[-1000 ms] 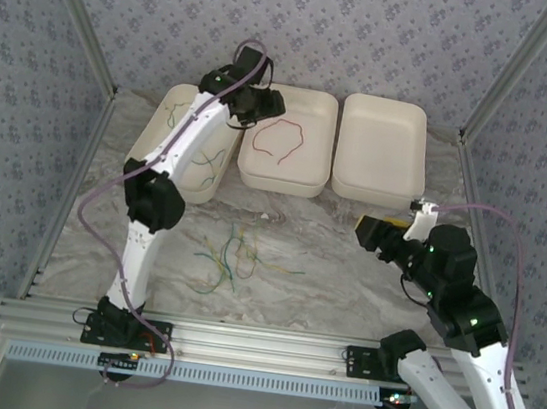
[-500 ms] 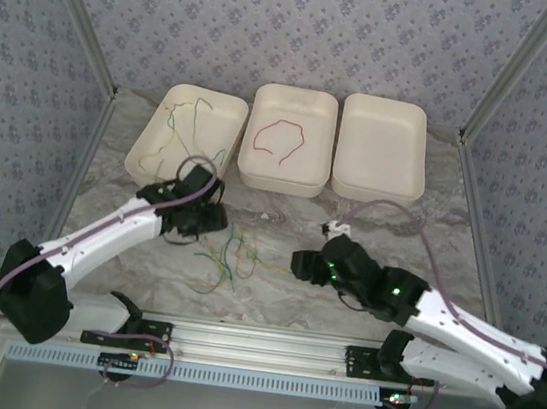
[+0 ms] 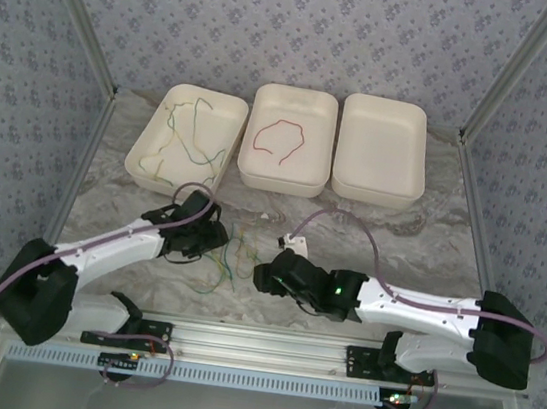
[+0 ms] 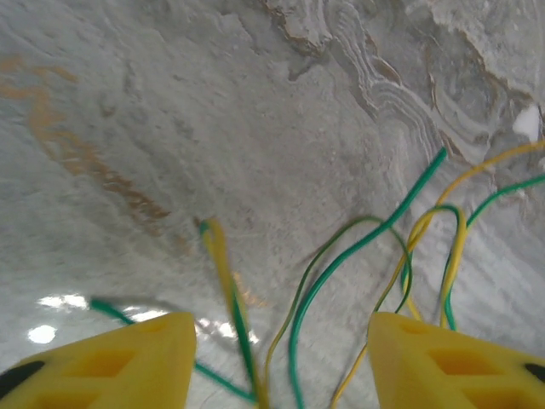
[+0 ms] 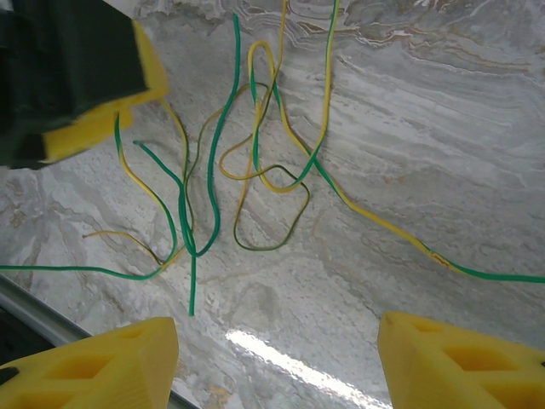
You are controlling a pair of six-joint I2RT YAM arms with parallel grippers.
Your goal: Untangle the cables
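Green and yellow cables (image 3: 231, 259) lie tangled on the table (image 3: 380, 241); both arms have just swung down to them, left hand (image 3: 214, 242) and right hand (image 3: 261, 276) close together, poised to separate strands.

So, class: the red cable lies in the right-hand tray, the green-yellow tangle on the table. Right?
No: the red cable lies in the middle tray, as the top external view shows; the green-yellow tangle is on the table.
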